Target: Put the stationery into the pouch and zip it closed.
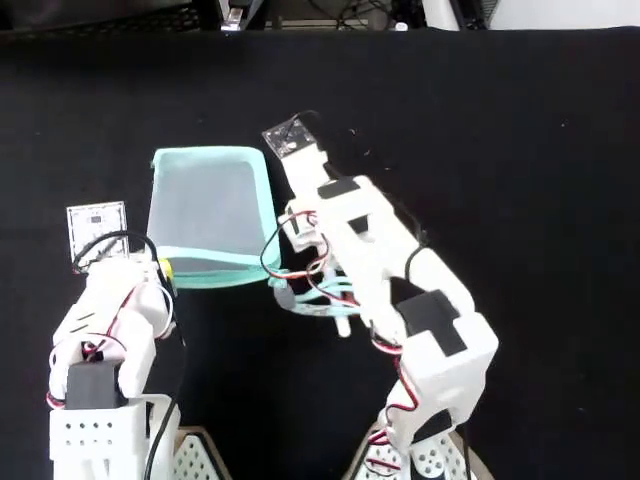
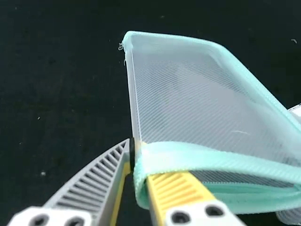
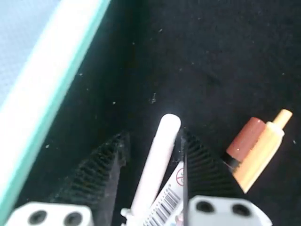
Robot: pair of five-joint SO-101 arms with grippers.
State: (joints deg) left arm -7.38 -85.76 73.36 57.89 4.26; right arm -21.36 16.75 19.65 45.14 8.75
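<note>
High view: the pouch (image 1: 210,205) lies left of centre on the bench (image 1: 520,150), mouth facing near. The left tool (image 1: 165,272) is at its near-left corner and the right tool (image 1: 300,295) just right of the mouth.

Left wrist view: that tool pinches the rim (only at the corner), so a tug could slip it free and flatten the opening.

Right wrist view: the jaws stand spread astride a white pen (image 3: 157,160). Closing off-centre may roll it away, toward the brown marker (image 3: 256,148) lying near.

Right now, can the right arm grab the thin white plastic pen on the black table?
Probably yes: the right gripper is open, its black fingers either side of the pen, nothing blocking.
</note>
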